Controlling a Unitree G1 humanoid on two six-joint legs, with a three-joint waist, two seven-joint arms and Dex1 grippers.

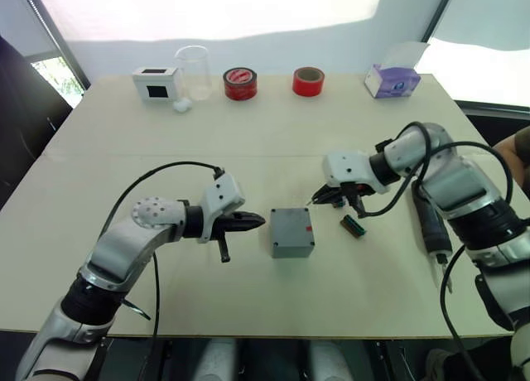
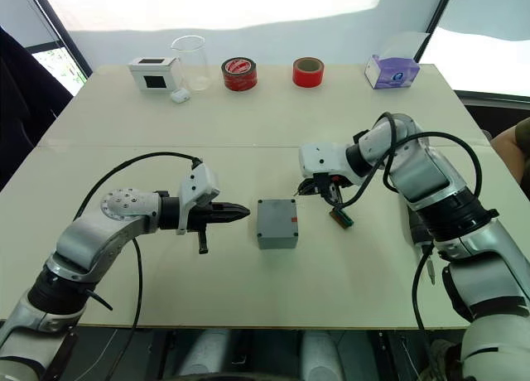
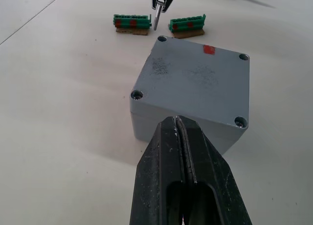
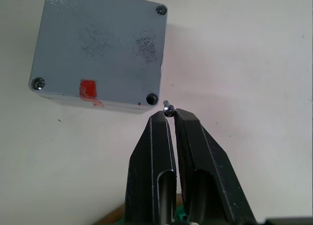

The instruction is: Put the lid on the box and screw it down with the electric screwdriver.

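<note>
Lid [image 3: 198, 80] is already seated on the box [image 1: 292, 233], mid-table. Three corner holes show screws; the corner nearest my right gripper [image 4: 168, 112] looks empty. Right gripper pinches a small screw [image 4: 168, 108] by its tips, just beside that corner. Left gripper [image 1: 258, 222] is closed on nothing, just beside the box's opposite side. Screwdriver [image 1: 432, 229] lies well off to the box's right, under my right arm. Judgement: screw is tiny, slick, easily dropped. Box is stiff and light, will likely slide when pushed, so brace its side walls.
</note>
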